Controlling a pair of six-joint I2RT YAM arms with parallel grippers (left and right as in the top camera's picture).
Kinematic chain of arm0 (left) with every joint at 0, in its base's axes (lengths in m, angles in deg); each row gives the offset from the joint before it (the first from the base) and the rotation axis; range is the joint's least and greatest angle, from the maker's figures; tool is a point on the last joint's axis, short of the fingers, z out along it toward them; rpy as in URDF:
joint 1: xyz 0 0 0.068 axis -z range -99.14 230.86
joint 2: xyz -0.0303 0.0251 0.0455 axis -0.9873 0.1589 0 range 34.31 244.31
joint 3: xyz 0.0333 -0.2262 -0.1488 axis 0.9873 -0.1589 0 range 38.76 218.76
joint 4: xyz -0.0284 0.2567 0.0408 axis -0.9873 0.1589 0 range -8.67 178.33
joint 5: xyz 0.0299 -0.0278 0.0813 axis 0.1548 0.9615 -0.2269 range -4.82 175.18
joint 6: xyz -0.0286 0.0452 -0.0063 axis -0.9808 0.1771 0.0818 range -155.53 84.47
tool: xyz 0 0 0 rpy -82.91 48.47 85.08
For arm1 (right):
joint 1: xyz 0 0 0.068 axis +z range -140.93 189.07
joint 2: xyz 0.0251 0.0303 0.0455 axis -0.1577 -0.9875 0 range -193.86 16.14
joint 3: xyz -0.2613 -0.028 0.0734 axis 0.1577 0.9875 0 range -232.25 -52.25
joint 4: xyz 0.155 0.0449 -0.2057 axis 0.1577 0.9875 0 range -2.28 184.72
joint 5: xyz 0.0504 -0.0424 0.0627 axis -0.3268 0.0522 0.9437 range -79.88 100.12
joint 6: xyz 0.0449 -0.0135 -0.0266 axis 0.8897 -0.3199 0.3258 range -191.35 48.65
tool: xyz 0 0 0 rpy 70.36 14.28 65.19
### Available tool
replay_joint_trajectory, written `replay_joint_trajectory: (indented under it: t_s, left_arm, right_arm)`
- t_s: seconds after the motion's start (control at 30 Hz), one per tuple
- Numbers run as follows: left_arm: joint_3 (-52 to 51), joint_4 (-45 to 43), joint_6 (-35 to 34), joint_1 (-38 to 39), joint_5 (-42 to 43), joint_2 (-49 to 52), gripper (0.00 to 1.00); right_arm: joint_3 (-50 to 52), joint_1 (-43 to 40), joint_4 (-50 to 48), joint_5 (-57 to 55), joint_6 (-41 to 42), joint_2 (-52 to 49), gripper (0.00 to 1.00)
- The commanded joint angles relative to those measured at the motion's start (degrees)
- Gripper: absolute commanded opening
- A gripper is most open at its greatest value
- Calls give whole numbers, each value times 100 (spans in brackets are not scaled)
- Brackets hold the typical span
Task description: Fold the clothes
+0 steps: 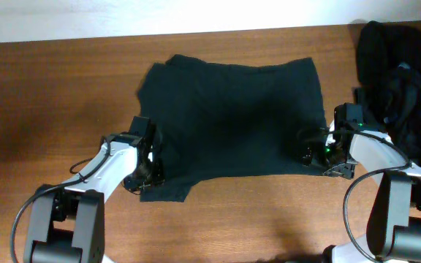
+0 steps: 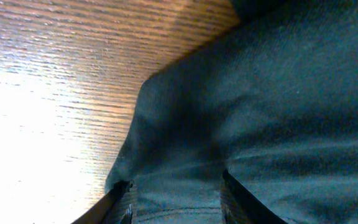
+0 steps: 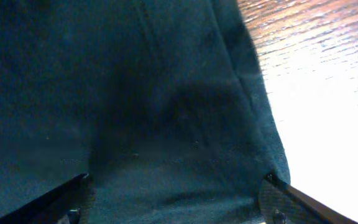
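As both arms stoop, left claw [image 1: 146, 175] and right claw [image 1: 313, 150] touch the shirt [image 1: 232, 117].

A spread garment [image 1: 232, 120] lies flat across the middle of the bench [image 1: 50, 95], one corner flap reaching toward the front left. The left end effector [image 1: 148, 172] sits on that front-left flap. The right end effector [image 1: 314, 150] sits on the garment's front-right edge. A heap of clothes [image 1: 397, 80] lies at the back right, near the garment but apart from it.
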Motion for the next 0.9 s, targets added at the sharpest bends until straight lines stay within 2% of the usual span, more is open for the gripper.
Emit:
replay_joint_trajectory:
  t_s: [0.0,0.07,0.2,0.47,0.77,0.87]
  left_arm:
    - [-551,162,-92,118,385,409,43]
    - [-551,168,-92,173,463,398,43]
    - [-551,227,-92,258,726,396,43]
    - [-546,426,-94,260,723,57,43]
    - [28,984,-92,254,551,-1163,43]
    - [380,1032,-90,254,385,-1572,51]
  right_arm:
    - [144,-103,44,-173,26,-94,96]
    - [144,-103,44,-173,26,-94,100]
    - [144,-103,44,-173,26,-94,99]
    - [144,-103,22,-173,28,-94,99]
    - [144,-103,22,-170,28,-94,99]
    - [144,-103,24,-170,28,-94,98]
